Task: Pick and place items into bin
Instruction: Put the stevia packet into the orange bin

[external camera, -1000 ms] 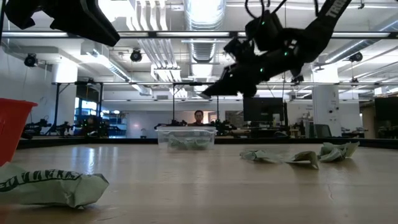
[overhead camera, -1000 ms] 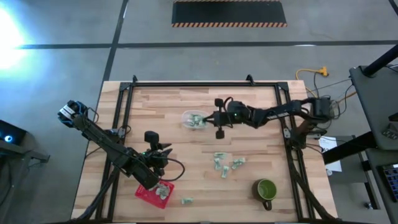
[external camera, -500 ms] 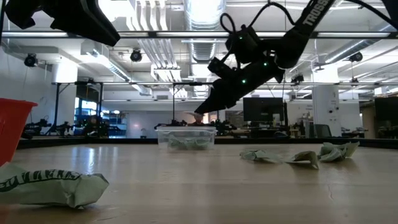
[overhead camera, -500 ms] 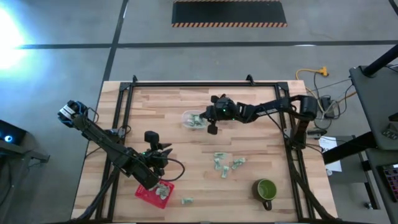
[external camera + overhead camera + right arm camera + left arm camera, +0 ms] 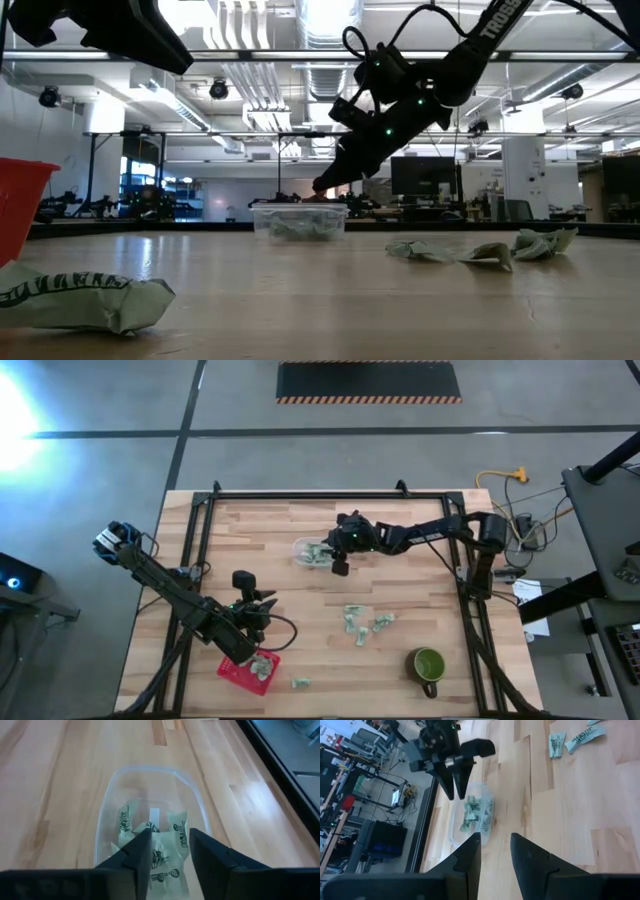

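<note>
Dark fingers of the right gripper point(image 5: 167, 852) stood parted and empty over the clear bin point(image 5: 107, 800), packets point(image 5: 172, 840) piled inside. Left gripper point(image 5: 495, 852), part-open, held nothing near the red tray point(image 5: 240, 672). Loose packets point(image 5: 362, 623) remained; a low retreat could tip the light bin.

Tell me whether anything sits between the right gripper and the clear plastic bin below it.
Nothing visible does. The right gripper hangs, fingers apart, directly over the clear plastic bin, whose open top shows only pale green-and-white wrapped pieces already inside.
</note>
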{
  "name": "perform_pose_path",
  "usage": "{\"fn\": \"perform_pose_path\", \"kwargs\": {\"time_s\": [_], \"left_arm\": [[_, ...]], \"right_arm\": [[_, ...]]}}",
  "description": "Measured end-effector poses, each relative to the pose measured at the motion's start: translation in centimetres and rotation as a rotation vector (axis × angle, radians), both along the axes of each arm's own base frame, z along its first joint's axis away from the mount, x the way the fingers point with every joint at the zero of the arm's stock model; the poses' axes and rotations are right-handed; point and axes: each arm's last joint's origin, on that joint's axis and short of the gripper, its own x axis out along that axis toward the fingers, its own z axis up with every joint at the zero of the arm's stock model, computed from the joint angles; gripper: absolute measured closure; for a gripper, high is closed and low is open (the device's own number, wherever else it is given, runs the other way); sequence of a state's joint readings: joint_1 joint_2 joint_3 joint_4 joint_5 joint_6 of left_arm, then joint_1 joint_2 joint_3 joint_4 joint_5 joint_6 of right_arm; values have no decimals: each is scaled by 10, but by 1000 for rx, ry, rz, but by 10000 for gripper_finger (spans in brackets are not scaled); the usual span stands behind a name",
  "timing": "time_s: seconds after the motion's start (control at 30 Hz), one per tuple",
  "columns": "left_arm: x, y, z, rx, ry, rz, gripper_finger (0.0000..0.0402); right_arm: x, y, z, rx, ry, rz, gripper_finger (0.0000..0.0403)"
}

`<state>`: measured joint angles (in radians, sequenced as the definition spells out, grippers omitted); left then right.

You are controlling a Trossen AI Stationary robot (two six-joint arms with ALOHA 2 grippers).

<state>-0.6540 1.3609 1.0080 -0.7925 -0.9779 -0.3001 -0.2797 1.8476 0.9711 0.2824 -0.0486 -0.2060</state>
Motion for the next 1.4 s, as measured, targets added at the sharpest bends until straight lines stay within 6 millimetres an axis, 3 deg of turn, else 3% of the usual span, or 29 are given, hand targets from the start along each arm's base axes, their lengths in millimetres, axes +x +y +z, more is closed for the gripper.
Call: {"fn": "perform_pose_path", "kwargs": {"time_s": [0.27,0.5,0.6,1.03,1.4], "left_arm": [[4,-5,1,-86,-8,-41,313],[25,-30,4,-334,-6,-355,313],[32,-38,2,-394,-1,-410,313],[72,-83,-30,-551,186,-460,313],[96,-104,-62,-636,360,-286,313]], "right_arm": [[-19,23,39,-23,12,70,249],[-51,55,72,-39,7,156,253],[-68,67,80,-45,-10,191,258],[-143,80,79,-24,-97,176,263],[-173,83,89,-24,-202,165,262]]}}
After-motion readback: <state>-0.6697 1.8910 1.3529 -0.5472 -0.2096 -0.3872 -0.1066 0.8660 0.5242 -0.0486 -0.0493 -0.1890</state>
